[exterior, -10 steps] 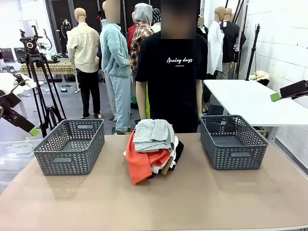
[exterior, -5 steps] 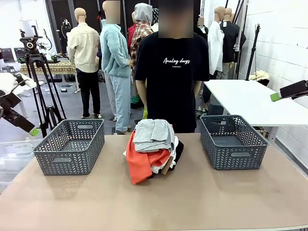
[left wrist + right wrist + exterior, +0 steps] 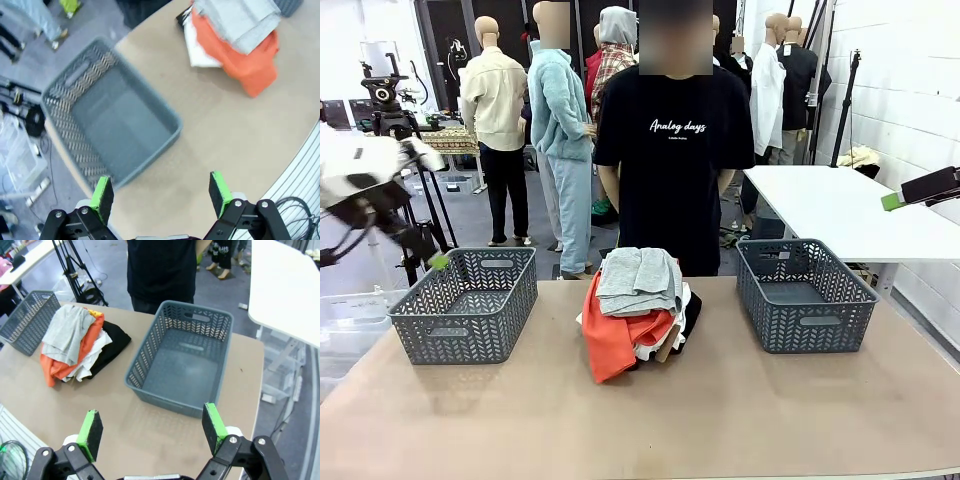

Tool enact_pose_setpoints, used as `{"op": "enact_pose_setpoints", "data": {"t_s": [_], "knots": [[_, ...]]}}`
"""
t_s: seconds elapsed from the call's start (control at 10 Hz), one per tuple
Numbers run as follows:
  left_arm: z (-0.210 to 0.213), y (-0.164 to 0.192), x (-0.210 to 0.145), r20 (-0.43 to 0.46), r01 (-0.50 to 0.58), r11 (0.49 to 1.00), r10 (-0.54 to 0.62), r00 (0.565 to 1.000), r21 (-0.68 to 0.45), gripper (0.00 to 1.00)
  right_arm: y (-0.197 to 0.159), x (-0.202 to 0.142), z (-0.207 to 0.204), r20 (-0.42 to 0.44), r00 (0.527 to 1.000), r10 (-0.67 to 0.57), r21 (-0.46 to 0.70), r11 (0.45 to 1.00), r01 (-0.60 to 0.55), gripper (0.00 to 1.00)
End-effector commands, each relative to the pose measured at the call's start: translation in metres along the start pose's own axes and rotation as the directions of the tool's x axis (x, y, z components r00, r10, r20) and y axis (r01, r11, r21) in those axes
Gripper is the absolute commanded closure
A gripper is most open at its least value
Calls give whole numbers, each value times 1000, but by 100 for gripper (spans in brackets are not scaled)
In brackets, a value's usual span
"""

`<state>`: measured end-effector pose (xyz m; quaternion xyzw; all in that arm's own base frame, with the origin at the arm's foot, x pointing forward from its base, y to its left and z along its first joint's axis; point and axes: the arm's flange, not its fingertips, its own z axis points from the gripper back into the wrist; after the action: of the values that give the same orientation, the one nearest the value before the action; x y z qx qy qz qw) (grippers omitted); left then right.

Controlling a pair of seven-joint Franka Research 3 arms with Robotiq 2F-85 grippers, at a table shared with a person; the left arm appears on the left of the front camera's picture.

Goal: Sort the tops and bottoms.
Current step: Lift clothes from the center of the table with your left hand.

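Note:
A pile of clothes [image 3: 638, 312] lies mid-table between two grey baskets. A folded grey garment [image 3: 640, 280] tops it. Under that lie the orange-red top [image 3: 613, 347] [image 3: 246, 67] [image 3: 60, 371], a white top [image 3: 658, 343] [image 3: 196, 44] and, at the pile's right side, the black bottoms [image 3: 692, 310] [image 3: 113, 342]. My left gripper [image 3: 433, 259] [image 3: 161, 195] hangs open and blurred above the left basket's near left corner, holding nothing. My right gripper [image 3: 896, 200] [image 3: 152, 427] is open and empty, high off the table's right edge.
The left basket [image 3: 465, 300] [image 3: 115, 125] and the right basket [image 3: 805, 297] [image 3: 185, 360] hold nothing. A person in a black lettered T-shirt [image 3: 675, 150] stands behind the pile. A camera tripod [image 3: 390, 130] stands left, a white table [image 3: 840, 210] right.
My left arm has swung up and rightward toward the left basket. The person has shifted slightly left. The right arm and the pile have not moved.

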<state>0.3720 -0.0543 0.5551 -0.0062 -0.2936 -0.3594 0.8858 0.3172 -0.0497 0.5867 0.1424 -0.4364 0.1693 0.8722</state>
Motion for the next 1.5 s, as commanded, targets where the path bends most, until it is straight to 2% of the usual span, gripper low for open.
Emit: {"op": "enact_pose_setpoints", "data": {"t_s": [0.0, 0.1, 0.3, 0.4, 0.5, 0.9, 1.1, 1.2, 1.3, 1.4], "knots": [[-26, -10, 54, 60, 48, 999, -48, 997, -9, 0, 0, 0, 0, 3, 1000, 0, 10, 1000, 0, 0], [-39, -19, 73, 66, 62, 997, -59, 996, -34, 0, 0, 0, 0, 3, 1000, 0, 10, 1000, 0, 0], [-58, -21, 91, 98, 3, 995, 7, 995, -100, 0, 0, 0, 0, 3, 1000, 0, 10, 1000, 0, 0], [-57, -19, 86, 86, 0, 996, 8, 996, -93, 0, 0, 0, 0, 3, 1000, 0, 10, 1000, 0, 0], [-53, -36, 88, 80, 42, 997, -37, 996, -65, 0, 0, 0, 0, 3, 1000, 0, 10, 1000, 0, 0], [-57, -35, 94, 81, 27, 997, -21, 996, -73, 0, 0, 0, 0, 3, 1000, 0, 10, 1000, 0, 0], [-86, -56, 162, 139, 114, 984, -95, 986, -138, 0, 0, 0, 0, 3, 1000, 0, 10, 1000, 0, 0], [-106, -68, 203, 133, 161, 975, -141, 981, -154, 0, 0, 0, 0, 3, 1000, 0, 10, 1000, 0, 0], [-119, -80, 230, 170, 196, 973, -174, 970, -123, 0, 0, 0, 0, 3, 1000, 0, 10, 1000, 0, 0], [-136, -89, 248, 178, 174, 976, -150, 973, -130, 0, 0, 0, 0, 3, 1000, 0, 10, 1000, 0, 0]]}}
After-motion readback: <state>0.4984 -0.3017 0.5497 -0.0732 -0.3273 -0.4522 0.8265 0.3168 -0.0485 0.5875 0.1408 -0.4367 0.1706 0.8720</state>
